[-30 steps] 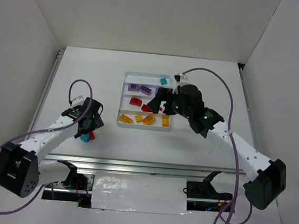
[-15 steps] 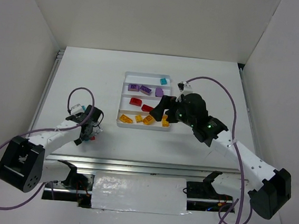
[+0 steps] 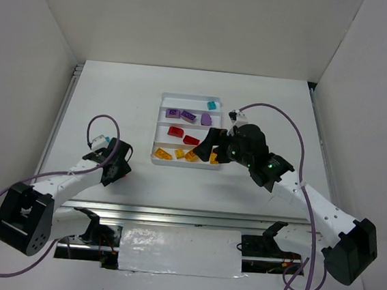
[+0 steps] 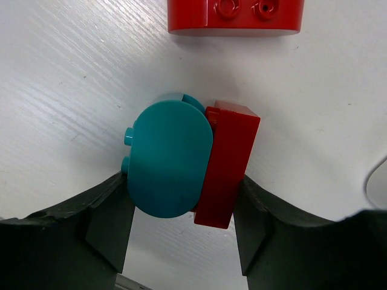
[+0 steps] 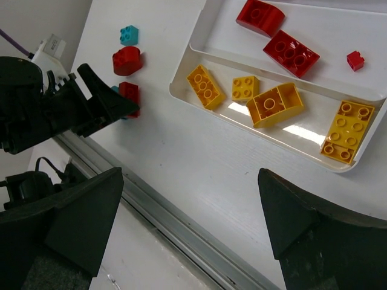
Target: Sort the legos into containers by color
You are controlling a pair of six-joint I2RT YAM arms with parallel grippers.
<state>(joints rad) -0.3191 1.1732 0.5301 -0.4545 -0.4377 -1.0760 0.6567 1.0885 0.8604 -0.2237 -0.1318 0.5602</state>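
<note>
Teal lego (image 4: 169, 158) and red lego (image 4: 227, 163), one each, sit pinched in left claw (image 4: 182, 202).

From above, your left claw (image 3: 119, 172) seems to hide the teal lego (image 4: 168, 158) and red lego (image 4: 227, 163) it pinches. The left wrist view's top edge crops a second red lego (image 4: 234, 16).

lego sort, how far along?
Done: in the tray, yellow legos, red legos, purple legos and one teal lego sit one colour per compartment. In hand: left gripper shut on teal-and-red pair. Left: loose teal brick, rounded red brick on table. Right gripper open.
</note>
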